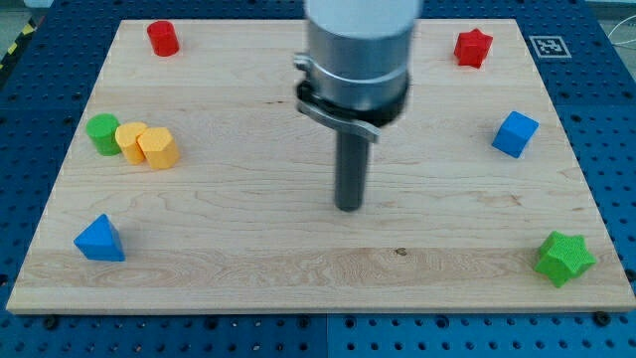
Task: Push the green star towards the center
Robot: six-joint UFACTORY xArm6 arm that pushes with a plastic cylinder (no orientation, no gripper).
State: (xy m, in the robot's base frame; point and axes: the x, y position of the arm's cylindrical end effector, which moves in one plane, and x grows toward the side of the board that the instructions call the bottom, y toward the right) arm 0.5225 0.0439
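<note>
Camera view, stock taken from the green star: it sits at the bench corner on the view's lower right, close to both edges; my tip rests well to its left near mid-bench, touching no block, and there are no fingers on this rod to open or close. Advised handling: circle to the star's lower-right side, staying on the bench, then push up-left in one straight line. Open wood lies all the way between; blue cube and red star stand above, clear of the route.
</note>
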